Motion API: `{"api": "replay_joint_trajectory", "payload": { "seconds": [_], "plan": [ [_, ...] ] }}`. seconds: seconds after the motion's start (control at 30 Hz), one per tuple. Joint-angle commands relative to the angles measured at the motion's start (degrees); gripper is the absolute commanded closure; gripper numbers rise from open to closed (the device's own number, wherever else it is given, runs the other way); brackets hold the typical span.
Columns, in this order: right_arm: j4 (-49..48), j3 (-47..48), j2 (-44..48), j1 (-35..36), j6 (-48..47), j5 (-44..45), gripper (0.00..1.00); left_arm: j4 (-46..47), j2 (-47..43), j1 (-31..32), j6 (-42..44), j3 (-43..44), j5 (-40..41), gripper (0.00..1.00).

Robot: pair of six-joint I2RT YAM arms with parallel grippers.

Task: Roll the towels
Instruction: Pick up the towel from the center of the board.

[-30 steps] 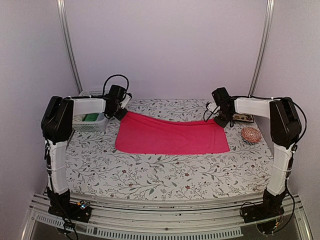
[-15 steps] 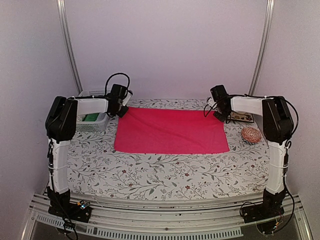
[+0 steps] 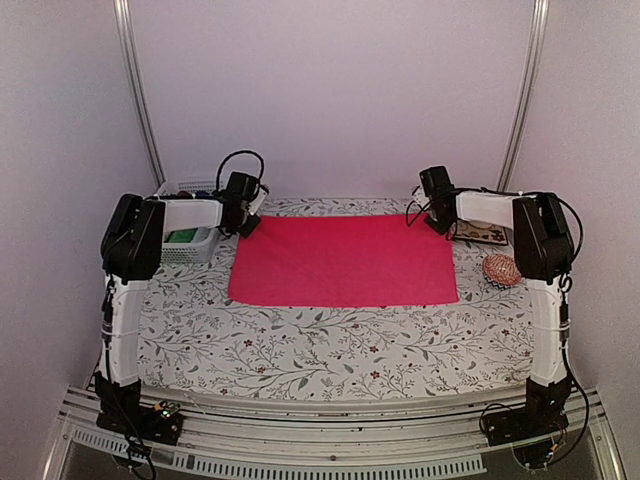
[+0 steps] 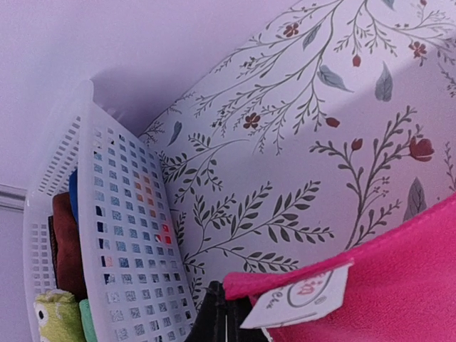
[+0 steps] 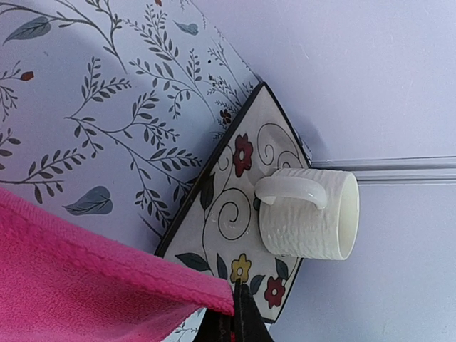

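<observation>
- As you are looking from the left, the white basket (image 3: pixel 190 250) is standing at the far left of the table (image 3: pixel 330 350), holding rolled cloths (image 4: pixel 68 246).
- Your left gripper (image 4: pixel 225 319) is pinching the far left corner of the pink towel (image 3: pixel 345 262), with its jaws closed on it.
- The towel is lying spread across the middle of the table.
- Your right gripper (image 5: pixel 239 322) is clamping its far right corner, beside a patterned plate (image 5: pixel 221 214) carrying a white mug (image 5: pixel 306 222).

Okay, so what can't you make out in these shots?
1. Fingertips of the left gripper and right gripper: partly covered by the towel in the wrist views, too small from above.
2. The label on the pink towel: left wrist view, print blurred.
3. Most of the lime-yellow cloth: left wrist view, hidden by the basket wall and frame edge.
</observation>
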State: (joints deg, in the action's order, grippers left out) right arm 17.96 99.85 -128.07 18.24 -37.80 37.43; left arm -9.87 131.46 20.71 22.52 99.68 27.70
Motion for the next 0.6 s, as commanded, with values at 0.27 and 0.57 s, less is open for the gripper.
{"api": "replay_joint_trajectory", "payload": {
  "seconds": [0.27, 0.57],
  "plan": [
    [0.49, -0.27, 1.67, -0.86, -0.04, -1.58, 0.98, 1.34, -1.92, -1.23, 0.12, -1.1, 1.06, 1.0],
    [6.83, -12.49, 13.23, 1.15, 5.86, -8.15, 0.98, 2.99, -13.85, -1.04, 0.0, -14.44, -3.04, 1.0]
  ]
}}
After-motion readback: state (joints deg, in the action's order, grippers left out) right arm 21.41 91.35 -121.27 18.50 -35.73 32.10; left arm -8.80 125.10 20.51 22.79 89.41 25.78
